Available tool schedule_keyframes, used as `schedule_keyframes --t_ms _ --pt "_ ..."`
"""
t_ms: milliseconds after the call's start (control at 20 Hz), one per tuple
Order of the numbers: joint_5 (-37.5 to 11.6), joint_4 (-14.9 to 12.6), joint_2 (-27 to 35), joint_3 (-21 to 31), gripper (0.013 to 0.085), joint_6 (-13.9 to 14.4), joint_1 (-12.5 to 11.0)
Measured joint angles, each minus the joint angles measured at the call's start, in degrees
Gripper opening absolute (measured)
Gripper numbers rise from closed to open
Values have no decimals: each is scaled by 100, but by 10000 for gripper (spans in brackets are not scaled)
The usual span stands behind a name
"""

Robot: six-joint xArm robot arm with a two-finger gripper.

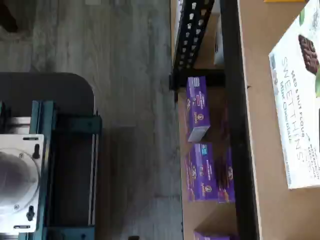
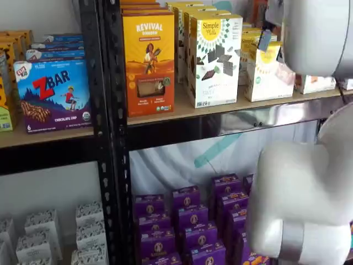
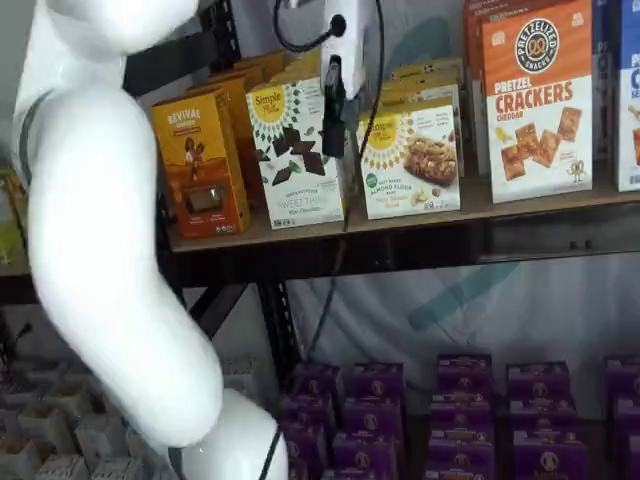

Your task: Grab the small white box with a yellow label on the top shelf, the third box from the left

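The small white box (image 3: 412, 160), with a yellow sunburst logo and a nut bar picture, stands on the top shelf (image 3: 520, 205), right of a taller white box with dark squares (image 3: 295, 150). It also shows in a shelf view (image 2: 268, 74), partly behind the white arm (image 2: 309, 33). My gripper (image 3: 334, 148) hangs from the view's top edge with a cable beside it, in front of the gap between the two white boxes. Its black fingers show side-on with no visible gap and hold nothing. The wrist view shows the taller white box (image 1: 297, 100) on the shelf board.
An orange Revival box (image 3: 200, 165) stands left of the taller white box, and an orange-and-white crackers box (image 3: 538, 100) right of the small one. Several purple boxes (image 3: 460, 420) fill the lower shelf. A black upright (image 2: 107, 127) separates a bay holding a Zbar box (image 2: 52, 96).
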Motion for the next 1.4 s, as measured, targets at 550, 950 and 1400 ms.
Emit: schedule_keyframes --t_ms 550,950,1400 --pt "-676 674 -437 534 850 3 -199" --pt "-2464 832 -537 1000 850 -384 -256" --pt "-2290 96 314 272 850 -300 -2"
